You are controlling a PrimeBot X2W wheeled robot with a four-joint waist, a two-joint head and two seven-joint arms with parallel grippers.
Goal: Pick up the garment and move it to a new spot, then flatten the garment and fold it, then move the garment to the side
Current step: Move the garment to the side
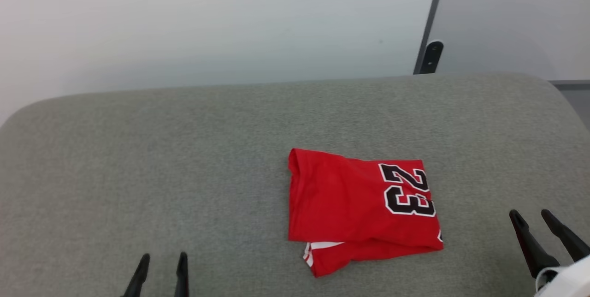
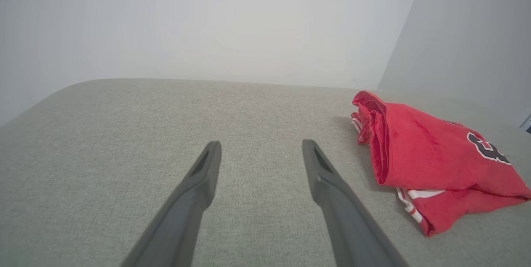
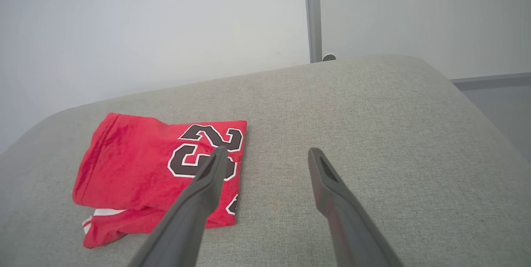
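Near left: left gripper [image 1: 163, 259], two long dark fingers parted, holding nothing, over grey woven-fabric padded surface [image 1: 138, 158]. Near right: right gripper [image 1: 530, 216], fingers likewise spread, empty, near garment's right side, not touching. Further in, right of centre: red jersey-style garment [image 1: 350, 195], black white-outlined "23", folded into rough rectangle, flat on surface, white-and-red striped trim poking out at near edge. Far: pale wall [image 1: 230, 20]; dark vertical strip [image 1: 432, 11] far right.

Black, white-outlined "23" on the garment [image 1: 350, 200].
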